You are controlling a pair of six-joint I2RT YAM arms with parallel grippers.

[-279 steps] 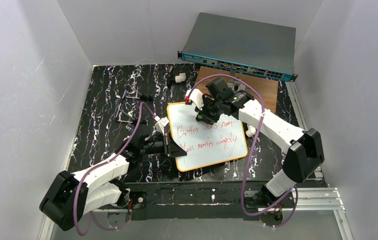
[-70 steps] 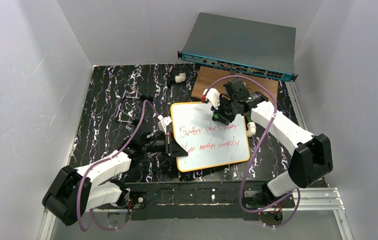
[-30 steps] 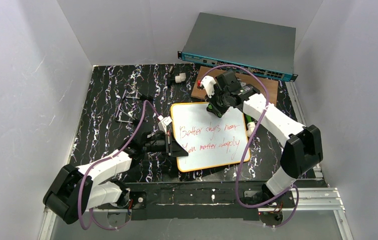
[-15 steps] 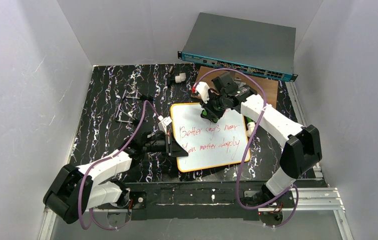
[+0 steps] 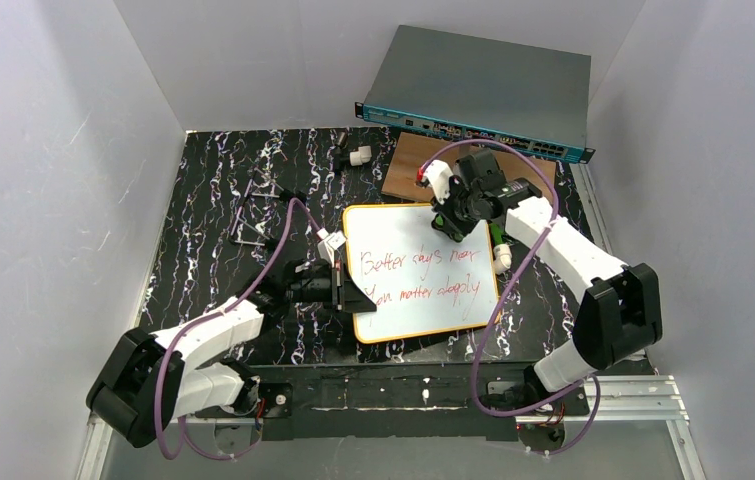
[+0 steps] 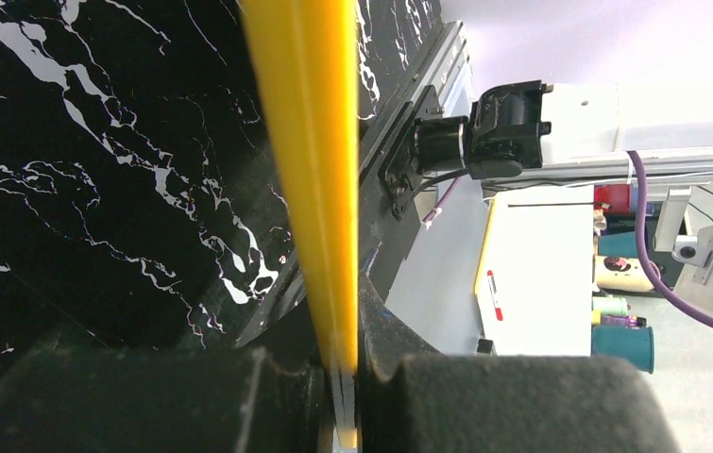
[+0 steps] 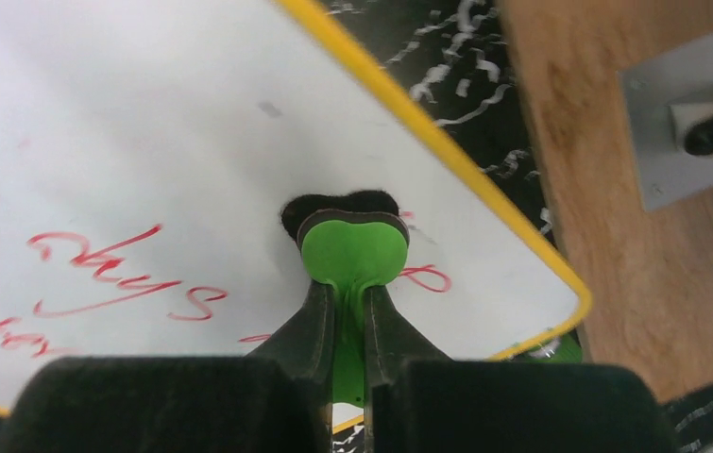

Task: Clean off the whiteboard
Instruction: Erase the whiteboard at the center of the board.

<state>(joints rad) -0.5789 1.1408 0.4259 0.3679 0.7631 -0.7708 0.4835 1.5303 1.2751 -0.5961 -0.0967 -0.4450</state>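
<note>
1. The whiteboard [image 5: 421,270] is held up above the black marbled table [image 5: 213,200], near its middle and between the two arms. Its yellow rim is turned a little askew to the table's edges.
2. Two lines of red writing [image 5: 423,272] run across the whiteboard, and both are in plain sight.
3. The left gripper [image 5: 339,290] is clenched on the whiteboard's left edge, nearer its near end. The left wrist view shows the yellow rim edge-on, pinched between the two dark fingers [image 6: 239,396].
4. The right gripper [image 7: 350,330] is clamped on the stem of a green eraser [image 7: 352,247]. Its fingers are pressed tight against both sides of the stem.
5. The eraser's black felt pad sits on the white surface near the far right corner. It is at the right end of the upper line and touches the last red word.
6. The right arm reaches from the near right, over the whiteboard's right edge, to that corner.
7. A wooden board [image 5: 538,180] lies just beyond the far right corner, close beside the rim.
8. On the far part of the wooden board stands a grey switch [image 5: 478,90] with a teal front, propped against the back wall.
9. A small green-and-white object [image 5: 499,250] lies on the table just beside the whiteboard's right edge, under the right arm. What it is cannot be told.
</note>
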